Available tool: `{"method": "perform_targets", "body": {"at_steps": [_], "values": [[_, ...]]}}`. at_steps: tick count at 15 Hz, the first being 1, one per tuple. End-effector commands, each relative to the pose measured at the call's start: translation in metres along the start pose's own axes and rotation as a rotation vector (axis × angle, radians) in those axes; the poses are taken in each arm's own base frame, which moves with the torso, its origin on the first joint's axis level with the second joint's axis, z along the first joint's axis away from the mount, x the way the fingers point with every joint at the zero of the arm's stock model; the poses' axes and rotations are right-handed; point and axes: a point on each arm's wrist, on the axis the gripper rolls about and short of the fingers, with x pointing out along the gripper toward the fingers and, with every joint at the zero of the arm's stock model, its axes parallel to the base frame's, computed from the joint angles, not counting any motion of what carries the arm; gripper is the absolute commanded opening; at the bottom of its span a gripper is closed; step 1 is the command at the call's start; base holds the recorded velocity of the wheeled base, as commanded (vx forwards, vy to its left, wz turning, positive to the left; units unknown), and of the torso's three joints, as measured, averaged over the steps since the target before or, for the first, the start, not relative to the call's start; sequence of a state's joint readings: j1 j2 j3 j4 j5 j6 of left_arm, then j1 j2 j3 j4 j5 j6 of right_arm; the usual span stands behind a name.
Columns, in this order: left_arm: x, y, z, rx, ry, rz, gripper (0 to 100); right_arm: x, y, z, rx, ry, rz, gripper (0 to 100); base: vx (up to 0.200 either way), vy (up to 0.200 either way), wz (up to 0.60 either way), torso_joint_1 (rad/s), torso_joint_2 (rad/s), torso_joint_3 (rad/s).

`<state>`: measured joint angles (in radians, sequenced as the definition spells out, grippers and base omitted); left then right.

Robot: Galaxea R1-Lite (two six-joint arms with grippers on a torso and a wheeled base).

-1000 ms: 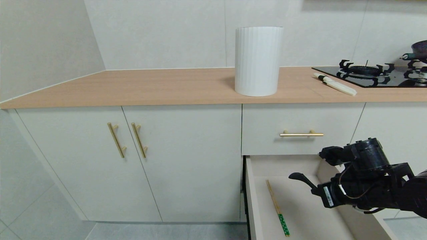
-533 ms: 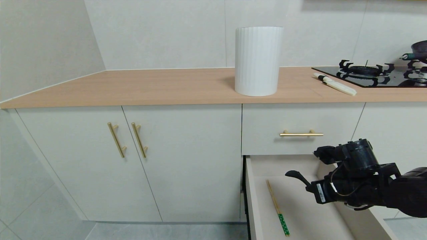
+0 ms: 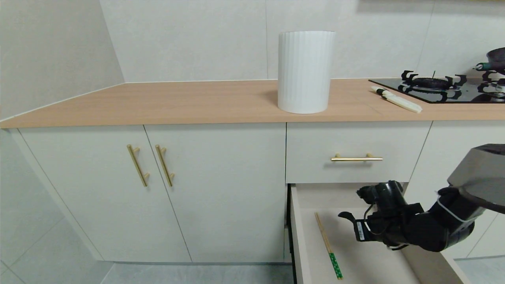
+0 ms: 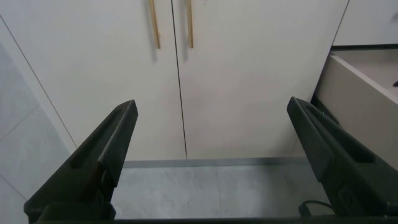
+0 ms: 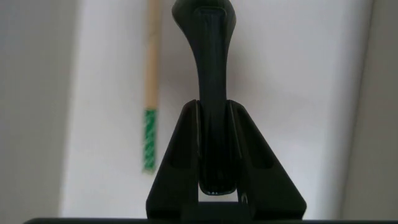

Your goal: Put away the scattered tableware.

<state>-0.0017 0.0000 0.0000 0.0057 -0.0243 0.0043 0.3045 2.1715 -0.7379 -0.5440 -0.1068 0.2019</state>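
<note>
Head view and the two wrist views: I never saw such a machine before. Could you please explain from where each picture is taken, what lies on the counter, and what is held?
It is a two-armed robot in a kitchen. The head view looks down from its head: on the countertop are a white ribbed container and a pale utensil by the hob. Below, chopsticks lie in the open drawer. The right end effector hovers over that drawer, shut on a black spoon-like utensil. Each wrist view looks along one arm; the left end effector is open and empty, facing cabinet doors.
</note>
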Motion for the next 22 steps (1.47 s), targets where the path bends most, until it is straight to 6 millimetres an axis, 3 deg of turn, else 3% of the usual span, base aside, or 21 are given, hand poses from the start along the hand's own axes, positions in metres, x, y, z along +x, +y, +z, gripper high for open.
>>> {"method": "perform_targets", "body": {"at_steps": [1,6,12,13,18,20,22], "values": [[0.0,0.0,0.0,0.0,0.0,0.0,100,0.032,-0.003,-0.018,0.0,0.065,-0.058,0,0.0,0.0,0.0,0.0,0.0,0.0],[0.0,0.0,0.0,0.0,0.0,0.0,100,0.045,-0.013,-0.018,0.023,0.076,-0.089,0,0.0,0.0,0.0,0.0,0.0,0.0],[0.0,0.0,0.0,0.0,0.0,0.0,100,0.045,-0.014,-0.016,0.027,0.068,-0.097,0,0.0,0.0,0.0,0.0,0.0,0.0],[0.0,0.0,0.0,0.0,0.0,0.0,100,0.046,-0.014,-0.017,0.026,0.07,-0.097,100,0.0,0.0,0.0,0.0,0.0,0.0],[0.0,0.0,0.0,0.0,0.0,0.0,100,0.042,-0.013,-0.014,0.029,0.059,-0.093,100,0.0,0.0,0.0,0.0,0.0,0.0],[0.0,0.0,0.0,0.0,0.0,0.0,100,0.024,-0.013,-0.003,0.037,0.012,-0.084,100,0.0,0.0,0.0,0.0,0.0,0.0],[0.0,0.0,0.0,0.0,0.0,0.0,100,-0.009,-0.014,0.006,0.041,-0.044,-0.069,100,0.0,0.0,0.0,0.0,0.0,0.0]]}}
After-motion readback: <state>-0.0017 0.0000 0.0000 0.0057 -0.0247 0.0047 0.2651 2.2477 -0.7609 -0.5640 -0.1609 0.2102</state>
